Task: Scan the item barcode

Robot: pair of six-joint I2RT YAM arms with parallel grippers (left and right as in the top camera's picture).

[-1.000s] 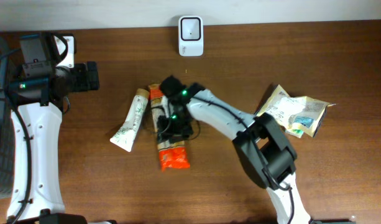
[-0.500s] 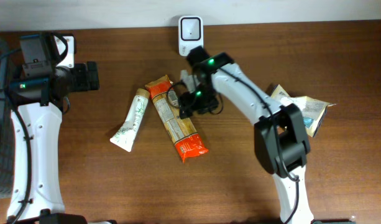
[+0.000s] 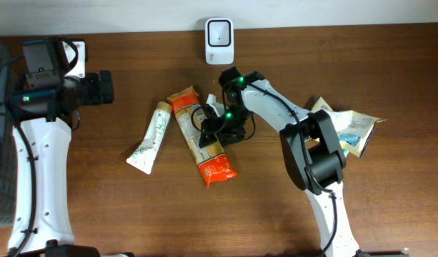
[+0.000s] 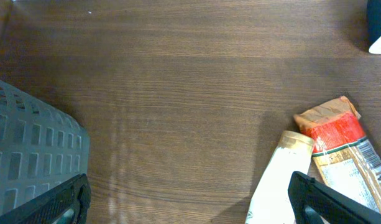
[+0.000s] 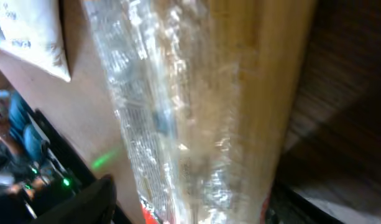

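Packet looks light, crinkly, slippery; pinch its narrow middle, where right gripper straddles it, grip unclear; left gripper gapes.

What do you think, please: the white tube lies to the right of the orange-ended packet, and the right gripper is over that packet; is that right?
Not quite. The overhead view shows the white tube lying to the left of the orange-ended packet, not to its right. The right gripper is indeed over that packet.

Orange-ended clear packet flat, diagonal, below scanner
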